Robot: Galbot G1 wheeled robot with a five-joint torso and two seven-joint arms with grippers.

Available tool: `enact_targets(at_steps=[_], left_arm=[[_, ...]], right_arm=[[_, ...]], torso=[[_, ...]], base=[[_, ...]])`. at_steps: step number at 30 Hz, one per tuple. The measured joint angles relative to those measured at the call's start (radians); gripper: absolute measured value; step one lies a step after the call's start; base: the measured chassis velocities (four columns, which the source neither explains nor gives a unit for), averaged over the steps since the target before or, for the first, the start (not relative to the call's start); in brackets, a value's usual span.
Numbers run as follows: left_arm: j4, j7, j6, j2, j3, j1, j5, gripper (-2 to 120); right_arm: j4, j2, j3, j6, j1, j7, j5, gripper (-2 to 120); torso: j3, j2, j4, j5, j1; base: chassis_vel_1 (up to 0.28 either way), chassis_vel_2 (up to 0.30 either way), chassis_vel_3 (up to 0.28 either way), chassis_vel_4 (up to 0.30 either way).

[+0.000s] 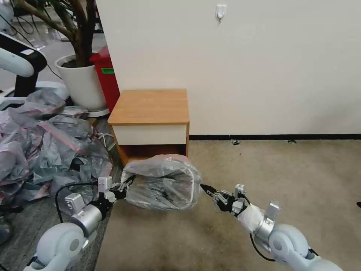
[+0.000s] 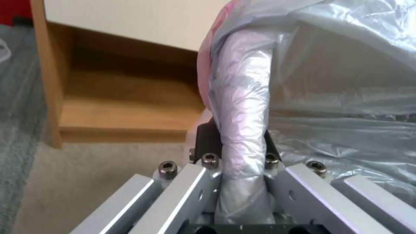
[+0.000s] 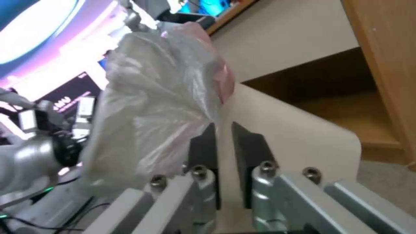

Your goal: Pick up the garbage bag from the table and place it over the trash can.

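The garbage bag (image 1: 161,180), crinkly grey film with a pink rim, is stretched over the cream trash can (image 1: 194,184), which stands on the carpet in front of the wooden table (image 1: 150,105). My left gripper (image 1: 128,182) is at the can's left side. In the left wrist view this gripper (image 2: 237,143) is shut on the bag (image 2: 242,97) where it wraps the can's rim. My right gripper (image 1: 205,187) hovers just off the can's right side. Its fingers (image 3: 203,143) stand a narrow gap apart, holding nothing, beside the bag (image 3: 151,97) and the bare can wall (image 3: 294,130).
A big heap of grey-pink bags (image 1: 45,143) covers the floor on the left. Behind it stand a white plant pot (image 1: 81,81) and a red bin (image 1: 107,79). The wall runs behind the table. Open carpet (image 1: 293,177) lies to the right.
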Motion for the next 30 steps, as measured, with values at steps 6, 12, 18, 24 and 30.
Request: enact_targets(at_steps=[6,12,18,24,30], left_arm=[[0.02,0.04,-0.026,0.026,-0.011,-0.009,-0.004,3],[0.028,0.092,-0.05,0.036,-0.021,-0.002,-0.004,3],[0.032,0.159,-0.085,0.051,-0.041,0.013,-0.004,3],[0.028,0.189,-0.105,0.058,-0.05,0.026,-0.004,3],[0.018,0.19,-0.107,0.06,-0.047,0.035,-0.001,3]], right_arm=[[-0.068,-0.007,0.022,0.003,-0.003,-0.186,0.064,35],[-0.098,-0.002,0.007,0.002,0.026,-0.259,0.078,52],[-0.126,0.0,-0.021,-0.005,0.073,-0.32,0.092,73],[-0.159,0.001,-0.052,-0.017,0.112,-0.402,0.089,100],[-0.172,0.001,-0.085,-0.024,0.146,-0.438,0.087,110]], torso=[[0.0,0.0,-0.0001,0.0,0.0],[0.0,0.0,0.0,0.0,0.0],[0.0,0.0,0.0001,0.0,0.0],[0.0,0.0,0.0,0.0,0.0],[0.0,0.0,0.0,0.0,0.0]], base=[[0.0,0.0,0.0,0.0],[0.0,0.0,0.0,0.0],[0.0,0.0,0.0,0.0],[0.0,0.0,0.0,0.0],[0.0,0.0,0.0,0.0]])
